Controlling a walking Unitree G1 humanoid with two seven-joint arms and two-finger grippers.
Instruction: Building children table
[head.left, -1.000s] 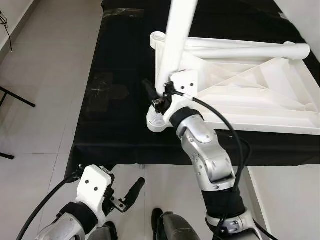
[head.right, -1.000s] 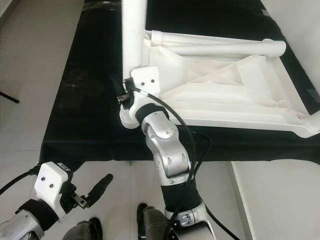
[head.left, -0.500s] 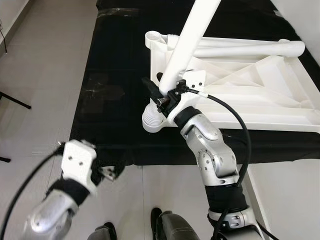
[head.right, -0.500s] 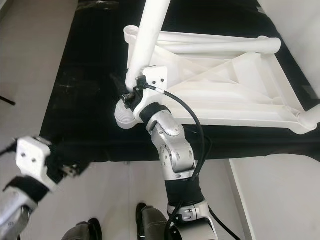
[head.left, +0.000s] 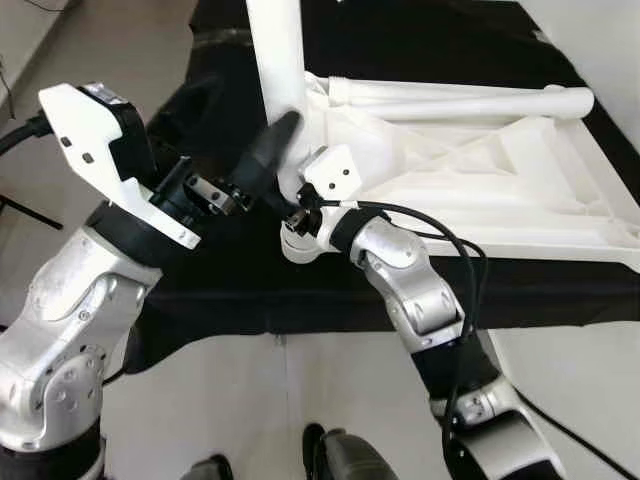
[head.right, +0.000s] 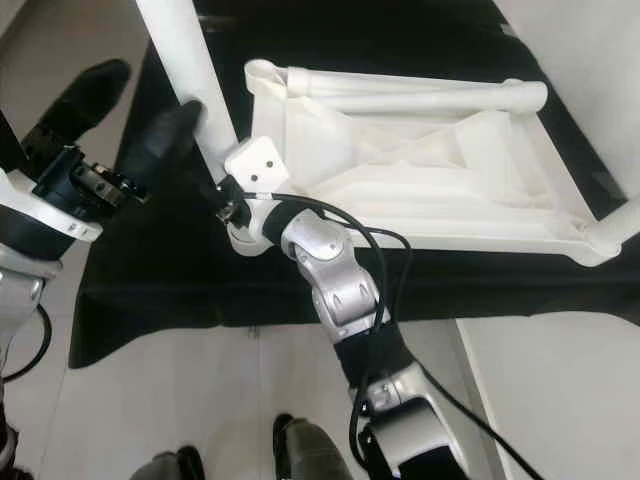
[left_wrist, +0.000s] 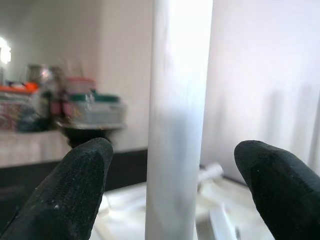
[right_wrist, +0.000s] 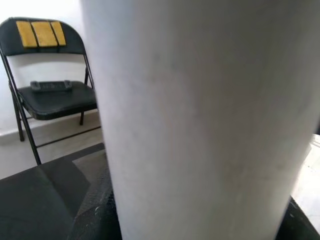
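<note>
A white plastic children's table top (head.left: 480, 170) is seen lying upside down, ribbed underside up, on a surface covered with black cloth (head.left: 230, 260). A long white plastic table leg (head.left: 280, 80) is held upright at the near left corner of the table top, its lower end meeting the round socket (head.left: 297, 243) there. A second white leg (head.left: 450, 98) is laid flat along the far edge of the underside.

The standing leg is gripped low down by the right gripper (head.left: 296, 212), just above the socket; in the right wrist view the white tube (right_wrist: 200, 120) is pressed close between the black fingers (right_wrist: 95, 220), which are closed against it.

The left gripper (left_wrist: 175, 185) is raised to the same leg, higher up than the right one. Its two black fingers (left_wrist: 75, 190) are spread wide, and the leg (left_wrist: 177, 120) is seen standing between them with a gap on either side, untouched by either pad. A black folding chair with yellow tape on its back (right_wrist: 47, 90) is seen on the pale floor.
</note>
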